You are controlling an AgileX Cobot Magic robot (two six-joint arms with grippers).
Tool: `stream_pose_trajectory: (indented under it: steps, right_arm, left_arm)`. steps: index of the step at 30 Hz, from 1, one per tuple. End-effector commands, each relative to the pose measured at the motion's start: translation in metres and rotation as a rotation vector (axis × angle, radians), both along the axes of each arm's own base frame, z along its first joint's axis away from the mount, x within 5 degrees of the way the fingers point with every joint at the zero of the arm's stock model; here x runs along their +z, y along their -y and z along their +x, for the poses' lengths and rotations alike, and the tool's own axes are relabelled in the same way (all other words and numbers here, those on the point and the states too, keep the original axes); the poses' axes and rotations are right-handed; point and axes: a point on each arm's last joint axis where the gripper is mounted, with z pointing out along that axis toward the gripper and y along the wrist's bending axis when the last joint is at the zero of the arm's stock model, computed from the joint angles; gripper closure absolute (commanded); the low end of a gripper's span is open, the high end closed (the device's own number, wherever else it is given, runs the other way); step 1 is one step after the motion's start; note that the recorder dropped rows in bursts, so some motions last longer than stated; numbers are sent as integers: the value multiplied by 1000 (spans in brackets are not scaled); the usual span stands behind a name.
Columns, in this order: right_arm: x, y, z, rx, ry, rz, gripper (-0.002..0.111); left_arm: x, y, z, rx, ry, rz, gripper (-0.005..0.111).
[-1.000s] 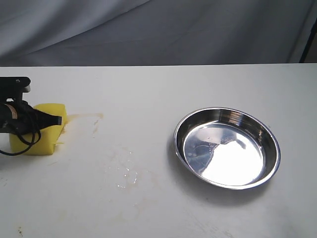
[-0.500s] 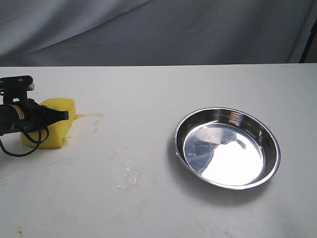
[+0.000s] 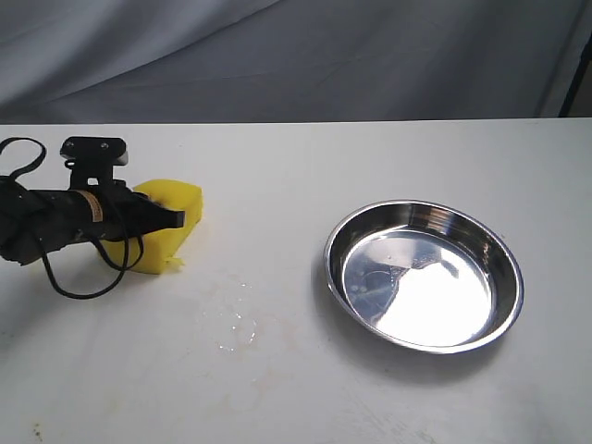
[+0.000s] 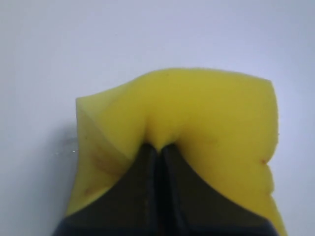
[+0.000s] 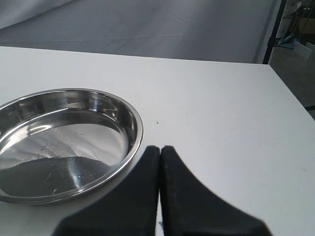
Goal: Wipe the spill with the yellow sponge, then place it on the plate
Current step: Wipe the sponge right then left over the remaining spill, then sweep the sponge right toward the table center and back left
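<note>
The left end effector (image 3: 178, 219) is clamped on the yellow sponge (image 3: 159, 250), pinching the foam in, at the left of the desk (image 3: 277, 157). I see no amber puddle, only a faint wet patch of the spill (image 3: 239, 324) nearer and to the right, so the wiping looks mostly done. The plate (image 3: 504, 268) sits bare, well apart on the right, and the drop-off is not yet done. The right end effector (image 5: 160, 150) hangs near it, jaws together, holding nothing.

The left arm (image 3: 46, 227) is black, with a tan band (image 3: 88, 205), thin looping black cables (image 3: 81, 296) and a boxy block (image 3: 93, 149) on top. The left gripper (image 4: 157, 150) and right gripper (image 5: 160, 150) have matte black wedge fingers.
</note>
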Motion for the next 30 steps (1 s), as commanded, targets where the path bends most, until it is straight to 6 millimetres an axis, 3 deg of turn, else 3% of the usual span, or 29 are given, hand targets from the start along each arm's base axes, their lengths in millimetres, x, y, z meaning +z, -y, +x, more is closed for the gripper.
stream_pose_trajectory:
  steps: [1, 8, 12, 15, 19, 25, 30]
  right_arm:
    - [0, 0, 0, -8, 5, 7, 108]
    - [0, 0, 0, -8, 5, 7, 108]
    - [0, 0, 0, -8, 5, 7, 108]
    - [0, 0, 0, -8, 5, 7, 108]
    - [0, 0, 0, -8, 5, 7, 108]
    - [0, 0, 0, -8, 5, 7, 108]
    - [0, 0, 0, -8, 5, 7, 108]
  left_arm:
    - [-9, 16, -6, -33, -47, 7, 107]
    - [-6, 14, -9, -22, -80, 34, 107]
    - [24, 2, -8, 21, -43, 54, 107]
    - [53, -22, -10, 75, -24, 113, 107]
    - [67, -51, -14, 155, -56, 182, 107]
    - [71, -90, -22, 273, -138, 255, 107]
    - [66, -109, -30, 302, -199, 303, 107]
